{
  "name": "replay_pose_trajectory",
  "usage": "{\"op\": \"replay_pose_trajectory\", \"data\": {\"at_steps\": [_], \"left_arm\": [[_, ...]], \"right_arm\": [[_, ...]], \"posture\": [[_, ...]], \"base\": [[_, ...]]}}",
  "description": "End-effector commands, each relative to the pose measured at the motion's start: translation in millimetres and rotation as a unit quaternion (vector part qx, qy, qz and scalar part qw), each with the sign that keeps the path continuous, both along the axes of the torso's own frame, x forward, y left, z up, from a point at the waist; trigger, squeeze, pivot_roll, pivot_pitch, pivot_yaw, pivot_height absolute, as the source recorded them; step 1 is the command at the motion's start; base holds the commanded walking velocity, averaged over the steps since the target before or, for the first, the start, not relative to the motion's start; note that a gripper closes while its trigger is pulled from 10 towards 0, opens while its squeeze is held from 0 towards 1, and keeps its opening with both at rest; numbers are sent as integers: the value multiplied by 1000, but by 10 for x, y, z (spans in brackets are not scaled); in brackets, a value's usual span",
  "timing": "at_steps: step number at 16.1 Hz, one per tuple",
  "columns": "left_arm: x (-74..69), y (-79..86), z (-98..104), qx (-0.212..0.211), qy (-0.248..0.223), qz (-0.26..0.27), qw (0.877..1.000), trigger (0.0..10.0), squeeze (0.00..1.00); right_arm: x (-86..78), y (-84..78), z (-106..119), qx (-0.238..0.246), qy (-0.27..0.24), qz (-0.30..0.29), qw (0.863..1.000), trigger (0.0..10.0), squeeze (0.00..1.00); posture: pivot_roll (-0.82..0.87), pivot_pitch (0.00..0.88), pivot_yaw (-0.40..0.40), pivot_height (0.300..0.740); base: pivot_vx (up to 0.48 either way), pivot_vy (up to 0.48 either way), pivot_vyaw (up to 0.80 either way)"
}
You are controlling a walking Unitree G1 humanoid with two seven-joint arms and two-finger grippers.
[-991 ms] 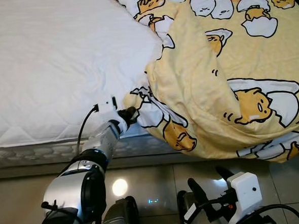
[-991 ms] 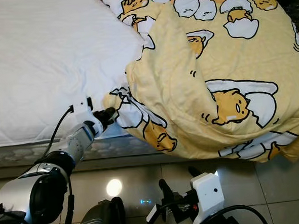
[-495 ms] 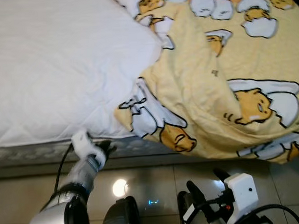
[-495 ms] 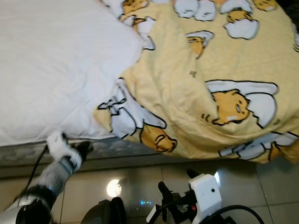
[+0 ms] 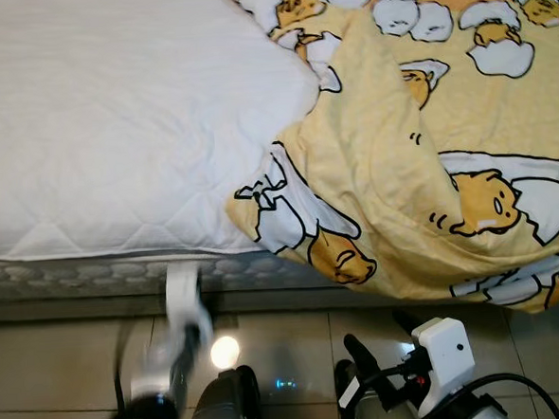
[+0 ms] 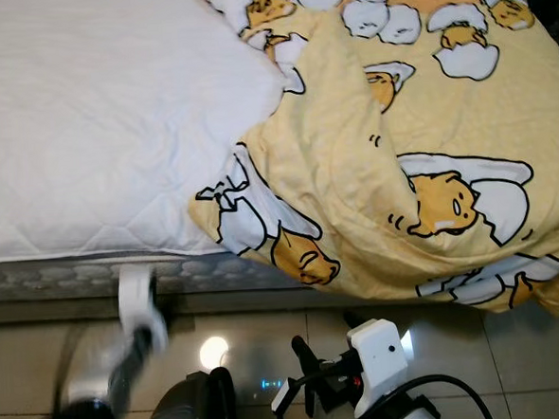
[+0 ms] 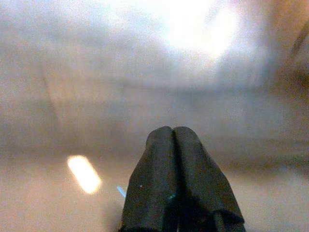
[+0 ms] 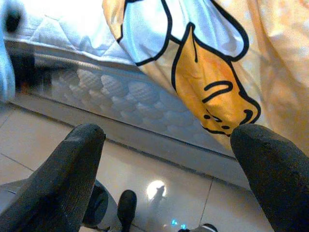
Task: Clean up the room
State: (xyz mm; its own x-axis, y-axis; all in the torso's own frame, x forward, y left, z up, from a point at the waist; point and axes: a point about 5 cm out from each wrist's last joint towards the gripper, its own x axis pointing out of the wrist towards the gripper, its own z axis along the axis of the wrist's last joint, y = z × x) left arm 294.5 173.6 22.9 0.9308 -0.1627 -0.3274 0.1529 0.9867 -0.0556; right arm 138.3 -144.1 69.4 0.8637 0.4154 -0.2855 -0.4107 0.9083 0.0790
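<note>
Left hand point(image 7: 175, 140), formerly at the blanket point(image 5: 419, 163) corner, now lowered, empty.

Blanket point(image 5: 447, 152): yellow, white-and-orange cartoon egg print. Mattress cover point(image 5: 114, 134): white, quilted. Floor point(image 5: 71, 365): beige glossy tile.

The left arm point(image 5: 166, 368) reaches forward and up from the lower left, smeared by motion blur, its white wrist block uppermost. The left gripper point(image 7: 175, 137) has its two black fingers pressed flat together, holding nothing. The right arm sits low at the lower right, white wrist housing up. The right gripper point(image 8: 169, 159) has its fingers point(image 8: 67, 174) spread wide apart and empty.
</note>
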Motion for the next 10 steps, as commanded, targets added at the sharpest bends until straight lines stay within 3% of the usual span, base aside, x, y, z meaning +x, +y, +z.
{"op": "replay_pose_trajectory", "data": {"at_steps": [1, 4, 10], "left_arm": [[125, 8, 255, 57, -74, -8, 996, 10000, 1000], [268, 55, 482, 73, -107, 17, 991, 10000, 1000], [399, -196, 491, 65, -96, -11, 993, 10000, 1000]], "right_arm": [[-68, -30, -61, -1, 16, -4, 1000, 10000, 0], [-99, -34, -84, -2, 21, -10, 1000, 10000, 0], [-125, -38, -104, -3, 23, -17, 1000, 10000, 0]], "posture": [[-198, 240, 24, 710], [-211, 241, 34, 710], [-224, 243, 39, 710]], "base": [[0, 0, 0], [0, 0, 0], [0, 0, 0]]}}
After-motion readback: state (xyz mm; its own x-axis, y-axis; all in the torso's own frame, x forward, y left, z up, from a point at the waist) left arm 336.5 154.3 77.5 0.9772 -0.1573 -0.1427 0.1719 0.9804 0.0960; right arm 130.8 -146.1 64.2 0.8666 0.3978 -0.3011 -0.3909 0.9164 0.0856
